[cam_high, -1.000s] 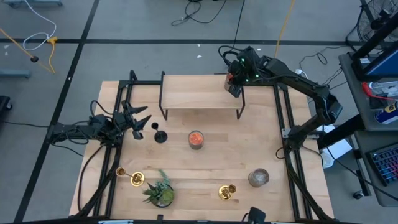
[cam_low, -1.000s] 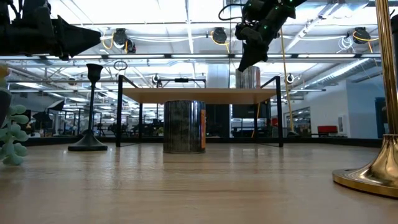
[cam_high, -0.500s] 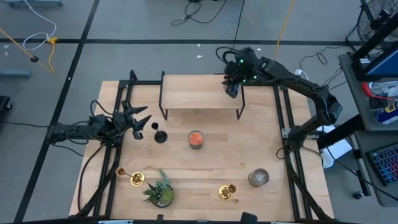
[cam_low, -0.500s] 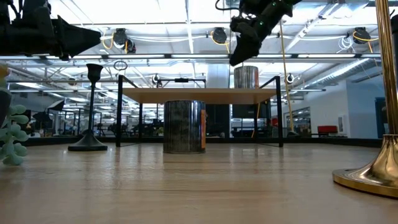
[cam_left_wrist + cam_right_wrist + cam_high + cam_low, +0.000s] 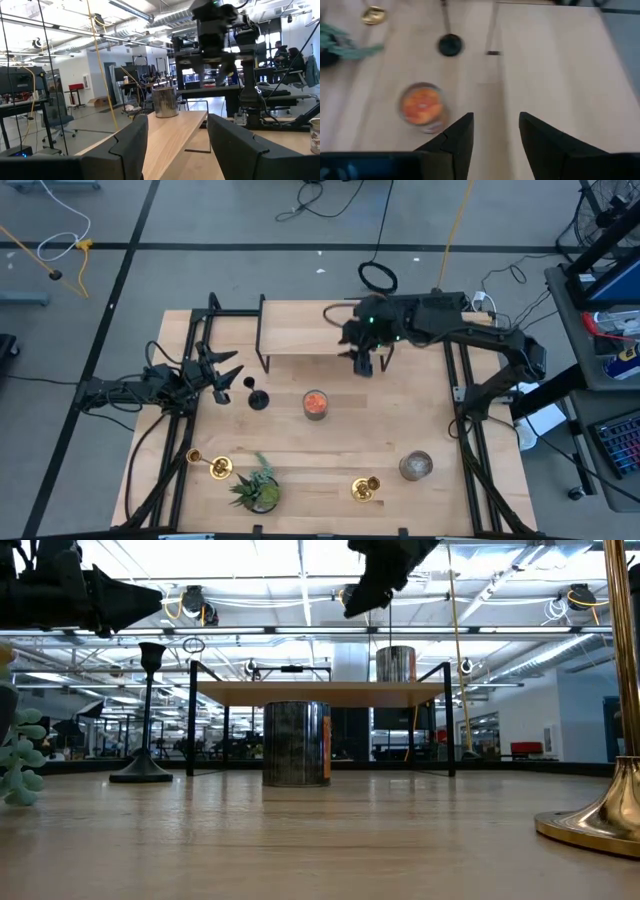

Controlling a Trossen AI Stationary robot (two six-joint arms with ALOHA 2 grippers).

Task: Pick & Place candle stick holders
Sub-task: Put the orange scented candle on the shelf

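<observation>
While our right gripper (image 5: pixel 361 366) hangs with jaws released over the right end of the raised wooden shelf (image 5: pixel 320 338), our left gripper (image 5: pixel 226 379) waits at the left edge of the light wooden surface (image 5: pixel 340 450), jaws also parted. Just beside it stands the matt black stemmed candle stick holder (image 5: pixel 258 398), left of the short glass jar with orange filling (image 5: pixel 315 404). Both shiny gold candle stick holders (image 5: pixel 210 466) (image 5: pixel 364 489) lie near the front edge, the small green potted plant (image 5: pixel 257 485) between them.
</observation>
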